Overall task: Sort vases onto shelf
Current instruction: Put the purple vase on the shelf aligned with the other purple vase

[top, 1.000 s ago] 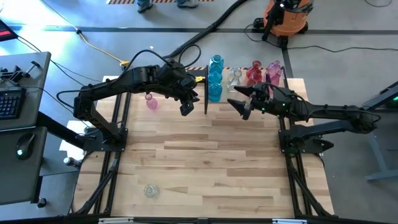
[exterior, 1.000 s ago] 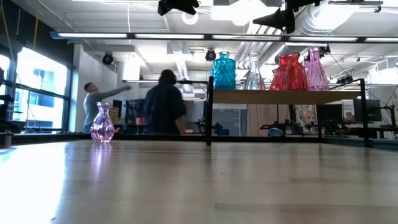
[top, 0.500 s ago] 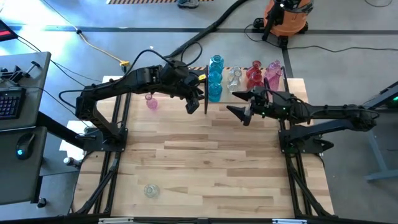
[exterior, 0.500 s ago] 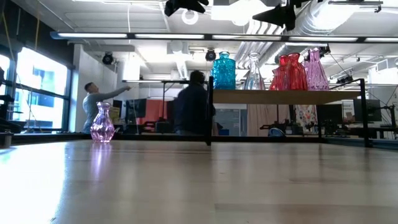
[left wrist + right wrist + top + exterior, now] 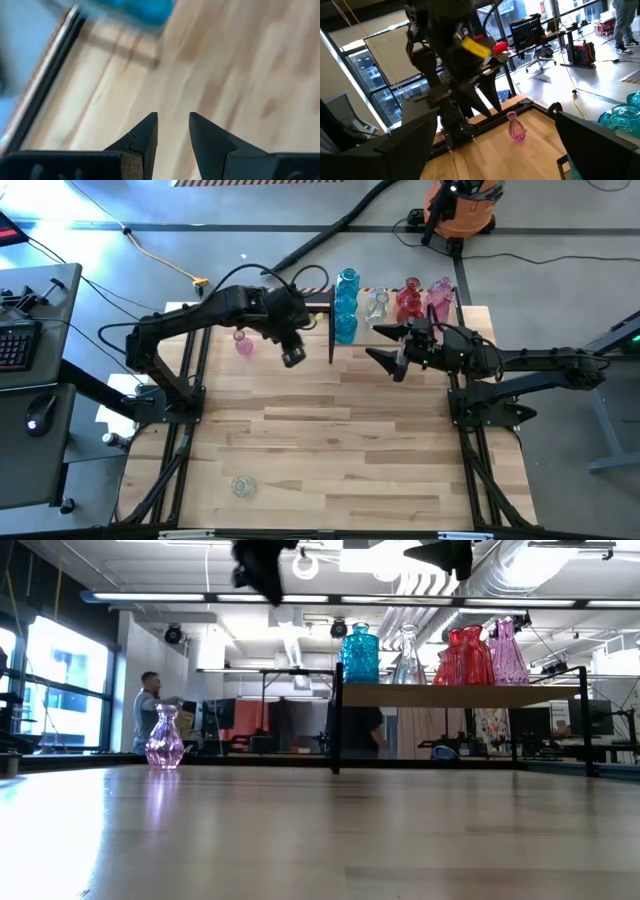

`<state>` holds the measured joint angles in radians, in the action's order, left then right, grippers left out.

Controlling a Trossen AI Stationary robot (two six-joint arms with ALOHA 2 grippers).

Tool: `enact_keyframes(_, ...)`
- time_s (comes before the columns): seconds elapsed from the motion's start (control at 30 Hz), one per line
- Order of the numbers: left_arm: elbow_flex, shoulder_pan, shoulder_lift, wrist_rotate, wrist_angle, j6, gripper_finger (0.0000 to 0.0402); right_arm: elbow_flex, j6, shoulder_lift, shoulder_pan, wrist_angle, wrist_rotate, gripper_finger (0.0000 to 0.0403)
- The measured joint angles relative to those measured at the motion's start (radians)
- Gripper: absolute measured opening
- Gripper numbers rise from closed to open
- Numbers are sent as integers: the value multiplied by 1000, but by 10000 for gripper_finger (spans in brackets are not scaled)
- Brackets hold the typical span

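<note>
— Vases (image 5: 345,305) line the shelf (image 5: 400,320); a pink vase (image 5: 243,344) and a clear vase (image 5: 241,486) wait on the surface (image 5: 330,440).

— Fragile, slick glass, I judge; take the neck. My left gripper (image 5: 292,357) shows a narrow gap, my right gripper (image 5: 385,345) spreads wide, both empty.

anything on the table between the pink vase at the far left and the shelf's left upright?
Only the left gripper hangs above; tabletop from pink vase to shelf upright is bare in the low view.
</note>
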<state>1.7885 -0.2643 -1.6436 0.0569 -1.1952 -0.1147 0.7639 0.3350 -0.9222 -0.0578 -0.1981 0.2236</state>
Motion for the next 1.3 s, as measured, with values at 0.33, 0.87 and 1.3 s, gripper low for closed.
enact_keyframes(0.33, -136, -82, 3, 65, -157, 39, 104, 0, 1, 0, 0, 11, -22, 398)
enact_keyframes(0.87, -373, -256, 8, 36, -153, 14, 104, 0, -2, 0, 0, 67, -22, 398)
enact_keyframes(1.3, -492, -369, 25, 84, -112, 12, 104, 0, -3, 0, 0, 67, -22, 398)
